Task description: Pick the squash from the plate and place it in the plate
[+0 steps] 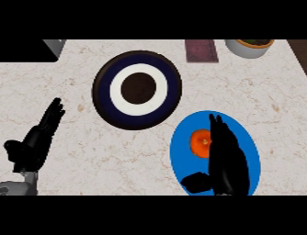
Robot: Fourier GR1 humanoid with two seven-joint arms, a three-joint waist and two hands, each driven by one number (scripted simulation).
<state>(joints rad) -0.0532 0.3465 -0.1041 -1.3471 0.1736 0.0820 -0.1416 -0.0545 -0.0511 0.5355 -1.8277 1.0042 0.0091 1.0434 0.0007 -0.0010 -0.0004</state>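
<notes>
Right robot hand (227, 160): nearest, over the blue plate (183, 158), fingers straight and extended away from the robot, thumb (197, 182) spread to the left; open, gripping nothing. Squash (201, 142): orange, on the blue plate, touching or just beside the left edge of the right robot hand's fingers, partly hidden by them; contact not determinable. Left robot hand (39, 137): at the lower left over the desk (278, 101), fingers straight, open, well apart from both plates. Dark plate (136, 90): farther back, centre, with white ring and dark middle, just beside the blue plate's upper left rim. Far edge: book (202, 50), white pot (249, 47), black object (20, 49) at the left corner.
</notes>
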